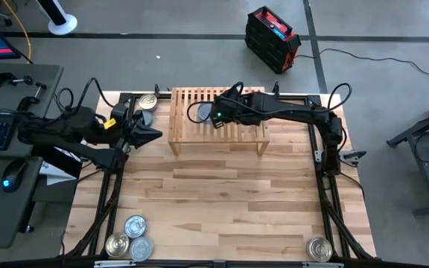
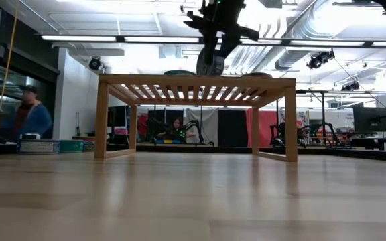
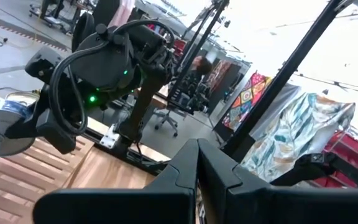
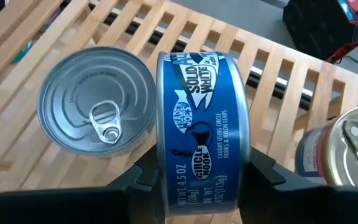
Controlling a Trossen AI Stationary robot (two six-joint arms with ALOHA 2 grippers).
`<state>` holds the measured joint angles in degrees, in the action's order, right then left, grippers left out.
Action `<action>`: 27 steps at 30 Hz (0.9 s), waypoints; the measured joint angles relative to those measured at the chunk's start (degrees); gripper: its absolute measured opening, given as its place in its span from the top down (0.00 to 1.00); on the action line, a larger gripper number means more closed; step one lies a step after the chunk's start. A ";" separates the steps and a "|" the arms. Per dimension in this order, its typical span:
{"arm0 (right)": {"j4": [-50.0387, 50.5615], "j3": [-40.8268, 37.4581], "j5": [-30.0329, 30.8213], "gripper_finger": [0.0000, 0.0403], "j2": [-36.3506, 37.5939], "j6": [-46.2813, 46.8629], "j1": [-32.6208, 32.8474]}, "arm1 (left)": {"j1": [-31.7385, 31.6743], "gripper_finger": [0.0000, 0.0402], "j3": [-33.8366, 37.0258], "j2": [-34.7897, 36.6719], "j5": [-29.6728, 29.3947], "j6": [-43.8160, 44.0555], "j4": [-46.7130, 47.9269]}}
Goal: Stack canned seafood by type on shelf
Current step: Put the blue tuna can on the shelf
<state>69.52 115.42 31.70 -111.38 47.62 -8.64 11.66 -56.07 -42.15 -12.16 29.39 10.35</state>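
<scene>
I see right gripper [image 4: 201,180] over shelf [image 1: 252,126], fingers clamped on blue tin [image 4: 202,137] held on edge, lid sideways. Silver tin [image 4: 96,99] lies flat on slats just beside it; another tin [image 4: 344,149] at other side. Left gripper [image 1: 149,135] waits near shelf's left end, fingers pressed together, holding nothing. Four tins along bench [image 1: 222,201] near edge: three [image 1: 129,240] at left, one [image 1: 319,249] at right.

Between the jaws of the right gripper [image 4: 201,177] a tin [image 4: 202,134] stands on edge above the shelf [image 4: 278,74], with a second tin [image 4: 96,99] lying flat on the slats just beside it and a third [image 4: 347,149] at the jaws' other side
</scene>
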 joint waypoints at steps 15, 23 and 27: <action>-0.39 -0.01 -0.17 0.72 -0.54 2.06 -0.13 | 0.02 1.00 0.00 0.05 0.00 0.52 0.24; -3.29 -0.01 -0.55 0.72 -0.51 4.61 -0.85 | 0.02 1.00 0.00 0.06 0.00 -0.55 0.50; -5.01 -0.01 -0.77 0.72 -0.51 5.57 -1.15 | 0.02 1.00 0.00 0.28 0.00 -0.71 0.61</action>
<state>64.51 115.42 30.93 -111.90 53.19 -9.80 11.68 -56.07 -41.87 -12.16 28.68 10.96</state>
